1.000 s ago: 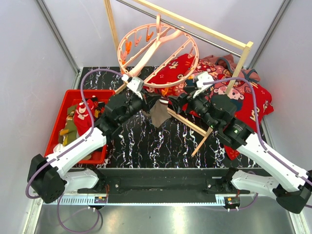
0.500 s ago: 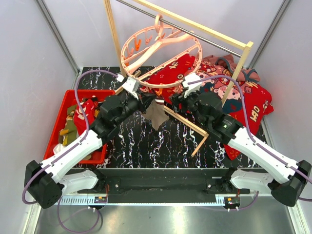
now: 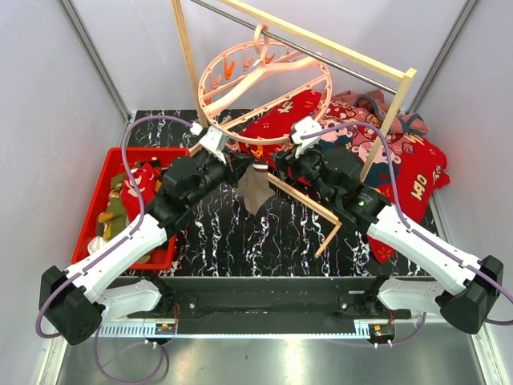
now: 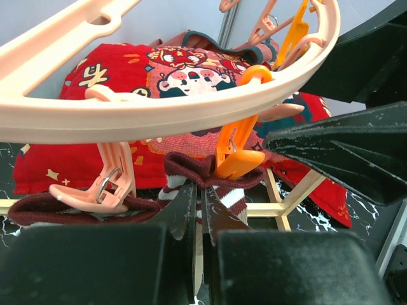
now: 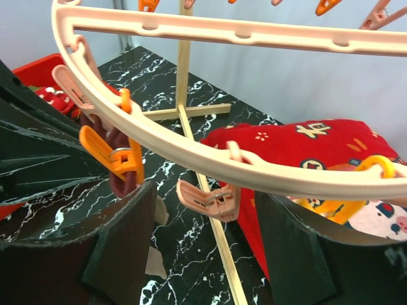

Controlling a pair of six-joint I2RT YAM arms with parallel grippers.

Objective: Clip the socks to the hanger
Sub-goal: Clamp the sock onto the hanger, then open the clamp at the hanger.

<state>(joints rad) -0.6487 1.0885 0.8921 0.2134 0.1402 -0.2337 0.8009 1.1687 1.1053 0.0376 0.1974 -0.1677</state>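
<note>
The salmon-pink hanger point(image 3: 263, 87) hangs from the wooden rack, its near rim point(image 4: 159, 114) just above both grippers. My left gripper point(image 4: 202, 198) is shut on a sock point(image 4: 210, 175) with a maroon cuff and white stripes, held up under the rim. An orange clip point(image 4: 236, 155) sits on that cuff and a pink clip point(image 4: 102, 187) hangs to its left. From above the sock point(image 3: 255, 186) droops grey-taupe below the left gripper point(image 3: 240, 166). My right gripper point(image 5: 205, 210) is open, its fingers either side of a dangling pink clip point(image 5: 213, 200) without touching it.
A red bin point(image 3: 103, 172) at the left holds more socks point(image 3: 128, 196). A big red cartoon-printed cloth point(image 3: 405, 160) lies at the back right. The pale wooden rack frame point(image 3: 317, 210) has a foot bar running across the black marble table point(image 3: 240, 241).
My right arm has moved left and up to the ring's near rim and its jaws have narrowed. The left gripper has moved the sock slightly left. The ring has swung slightly.
</note>
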